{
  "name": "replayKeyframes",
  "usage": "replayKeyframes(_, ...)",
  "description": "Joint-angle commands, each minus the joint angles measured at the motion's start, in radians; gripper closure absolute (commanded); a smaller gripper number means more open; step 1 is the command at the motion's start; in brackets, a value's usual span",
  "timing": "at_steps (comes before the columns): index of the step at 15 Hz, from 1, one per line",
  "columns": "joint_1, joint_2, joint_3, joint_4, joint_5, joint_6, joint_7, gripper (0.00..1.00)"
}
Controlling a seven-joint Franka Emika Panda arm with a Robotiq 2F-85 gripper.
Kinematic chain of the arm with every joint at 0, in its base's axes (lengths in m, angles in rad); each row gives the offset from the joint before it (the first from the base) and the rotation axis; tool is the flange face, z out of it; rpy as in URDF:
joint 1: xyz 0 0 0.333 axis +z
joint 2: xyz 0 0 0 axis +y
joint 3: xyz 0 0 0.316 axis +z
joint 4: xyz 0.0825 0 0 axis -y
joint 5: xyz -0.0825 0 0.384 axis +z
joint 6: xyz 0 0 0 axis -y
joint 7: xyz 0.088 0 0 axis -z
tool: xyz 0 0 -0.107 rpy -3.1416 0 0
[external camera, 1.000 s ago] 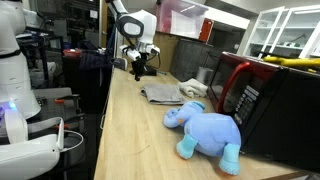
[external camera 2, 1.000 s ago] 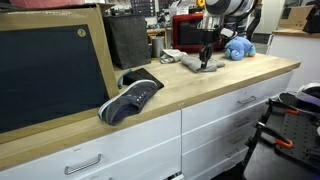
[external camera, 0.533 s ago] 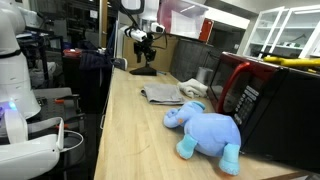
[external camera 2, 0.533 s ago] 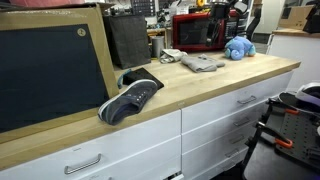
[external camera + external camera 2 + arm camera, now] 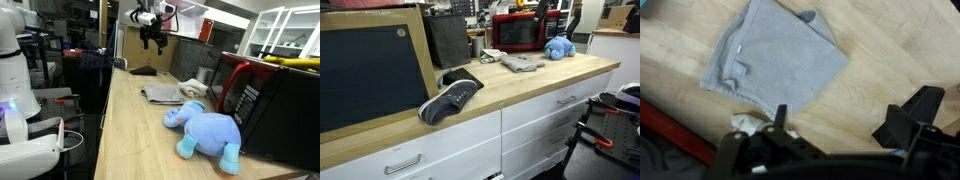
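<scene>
Light wooden counter [image 5: 130, 130] is running through a cluttered lab, carrying a folded grey cloth [image 5: 775, 55] that is lying flat near a blue plush elephant [image 5: 205, 130] and a red microwave [image 5: 520, 32]. Well above the cloth, the pincer [image 5: 155, 42] is hanging with its jaws standing wide apart, gripping nothing.

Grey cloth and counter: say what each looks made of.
Cloth: soft woven or knit fabric, matte grey, likely cotton; it folds and wrinkles, with a small pale tag. Counter: light wood or wood-look laminate, smooth; grain streaks show.
</scene>
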Motion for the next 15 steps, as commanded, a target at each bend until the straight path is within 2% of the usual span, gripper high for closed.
replayKeyframes(1, 0.027, -0.033, -0.024, 0.061, 0.021, -0.059, -0.011, 0.0)
replayKeyframes(7, 0.048, -0.041, 0.001, 0.162, -0.012, -0.139, 0.042, 0.0)
replayKeyframes(15, 0.084, -0.045, 0.026, 0.245, -0.003, -0.17, 0.112, 0.0)
